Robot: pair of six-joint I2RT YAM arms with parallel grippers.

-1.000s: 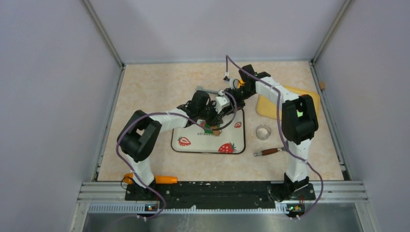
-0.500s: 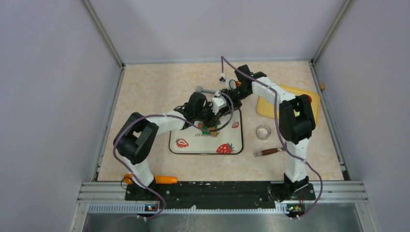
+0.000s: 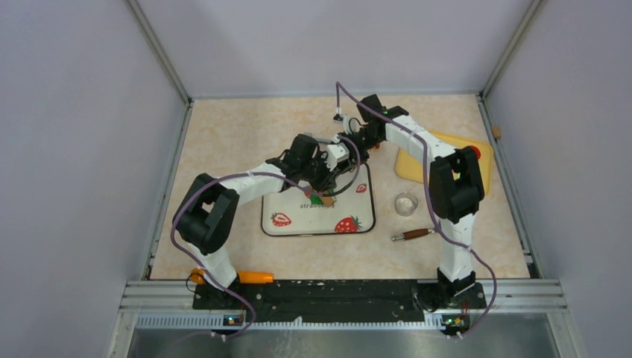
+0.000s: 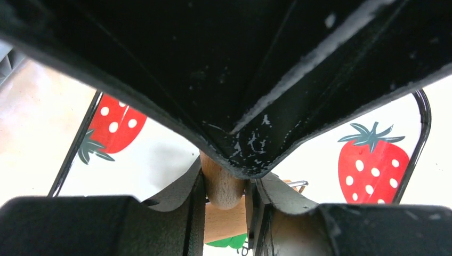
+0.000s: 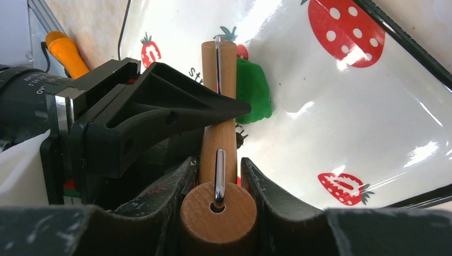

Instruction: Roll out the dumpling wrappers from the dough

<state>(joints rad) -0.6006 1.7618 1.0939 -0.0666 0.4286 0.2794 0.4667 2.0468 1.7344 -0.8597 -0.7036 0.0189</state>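
Note:
The dark green dough (image 3: 317,199) is a small flattened lump on the white strawberry mat (image 3: 313,222). It also shows in the right wrist view (image 5: 253,90) and as a sliver in the left wrist view (image 4: 230,242). A wooden roller (image 5: 218,106) with a metal wire frame lies partly over the dough's edge. My left gripper (image 3: 323,183) is shut on the roller's wooden handle (image 4: 221,186). My right gripper (image 3: 347,148) is shut on the roller's wooden end piece (image 5: 217,213). No round dumpling wrappers are in view.
A clear round cutter (image 3: 406,203) stands right of the mat, with a brown-handled tool (image 3: 414,234) nearer. A yellow board (image 3: 447,160) with a red piece (image 3: 475,151) lies at the right. An orange-handled tool (image 3: 253,277) lies by the left arm's base.
Both grippers and the roller have moved toward the far side across the dough. The mat has slid slightly left and away with them.

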